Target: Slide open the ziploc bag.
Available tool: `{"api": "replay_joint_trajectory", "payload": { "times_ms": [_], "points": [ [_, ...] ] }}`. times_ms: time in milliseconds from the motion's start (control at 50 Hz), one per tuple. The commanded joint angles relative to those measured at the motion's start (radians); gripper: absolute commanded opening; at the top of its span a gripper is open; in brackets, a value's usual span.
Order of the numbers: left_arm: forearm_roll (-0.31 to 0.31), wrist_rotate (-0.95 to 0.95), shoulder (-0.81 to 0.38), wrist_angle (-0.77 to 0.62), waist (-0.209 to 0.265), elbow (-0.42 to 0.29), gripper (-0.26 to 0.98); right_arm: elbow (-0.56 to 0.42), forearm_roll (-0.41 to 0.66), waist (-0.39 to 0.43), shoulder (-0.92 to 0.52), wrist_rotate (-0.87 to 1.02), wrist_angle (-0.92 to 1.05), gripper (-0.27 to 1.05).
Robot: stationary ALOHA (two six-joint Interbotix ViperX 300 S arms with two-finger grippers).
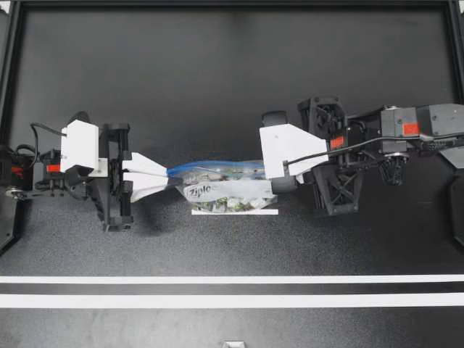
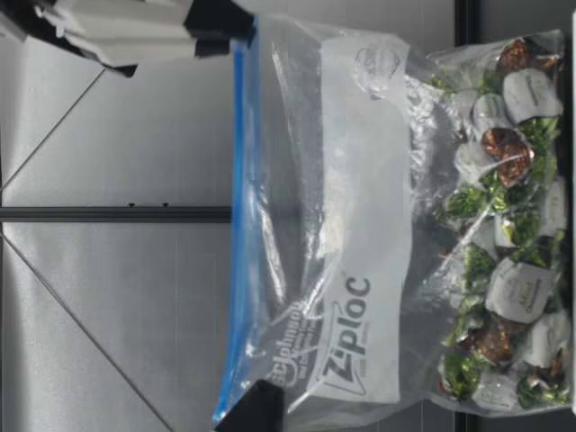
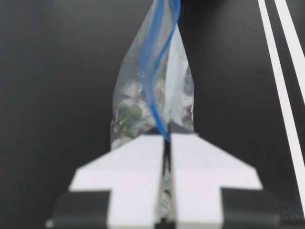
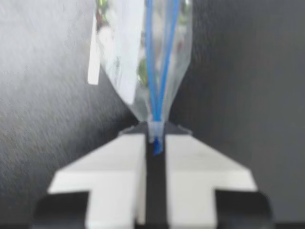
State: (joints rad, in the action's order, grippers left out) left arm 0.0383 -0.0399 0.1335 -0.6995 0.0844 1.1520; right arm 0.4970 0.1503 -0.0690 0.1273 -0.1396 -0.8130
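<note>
The ziploc bag [image 1: 225, 190] is thin, clear, crinkled plastic with a matte white label panel [image 2: 369, 225] across its face. A blue zip strip [image 1: 210, 165] runs along its upper edge. It stands upright on the matte black table [image 1: 217, 72], about at the table's middle, on the far side of the two white tape lines [image 1: 232, 279] and with its long edge running parallel to them. Its bottom sags with small rounded sweets [image 2: 504, 270] in shiny green, white and brown foil that rest against the table. Above them the film hangs flat and wrinkled up to the strip. In both wrist views the strip shows as two blue lines that meet at the fingers and draw apart farther along the bag. My left gripper [image 1: 170, 176] reaches in level, parallel to the tape lines. Its flat white wedge-shaped fingers [image 3: 138, 167] are pressed together on the bag's top corner at that end, leaving only a thin slit between them. My right gripper [image 1: 270, 168] comes from the opposite end, pointing mostly down, with its wrist rolled so that one broad white finger lies over the other in the top view. Its fingers [image 4: 190, 167] pinch the blue end of the strip between them. In the low view each gripper holds one upper corner, well above the table, and the strip is stretched between them.
</note>
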Motion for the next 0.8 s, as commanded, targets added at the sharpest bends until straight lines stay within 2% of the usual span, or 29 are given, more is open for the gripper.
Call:
{"api": "replay_joint_trajectory", "payload": {
  "times_ms": [0, 80, 220, 340, 460, 500, 780],
  "points": [
    [0.003, 0.002, 0.011, 0.012, -0.002, -0.015, -0.22, -0.009, -0.017, -0.008, 0.014, 0.002, 0.028, -0.12],
    [0.005, 0.0, 0.008, 0.031, -0.002, -0.023, -0.21, 0.002, -0.025, -0.008, 0.011, 0.002, 0.032, -0.06],
    [0.002, 0.002, 0.008, 0.044, -0.002, -0.034, -0.13, 0.023, -0.025, -0.006, 0.017, 0.006, 0.043, 0.13],
    [0.002, 0.002, 0.008, 0.048, -0.002, -0.04, 0.08, 0.038, -0.025, -0.006, 0.026, 0.018, 0.067, 0.29],
    [0.002, 0.002, 0.008, 0.048, -0.002, -0.052, 0.36, 0.055, -0.025, -0.008, 0.04, 0.018, 0.11, 0.31],
    [0.002, 0.002, 0.012, 0.048, -0.002, -0.054, 0.4, 0.063, -0.025, -0.006, 0.048, 0.018, 0.13, 0.31],
    [-0.02, 0.017, 0.089, 0.023, -0.002, -0.06, 0.38, 0.161, -0.023, -0.006, 0.118, 0.034, 0.379, 0.31]
  ]
}}
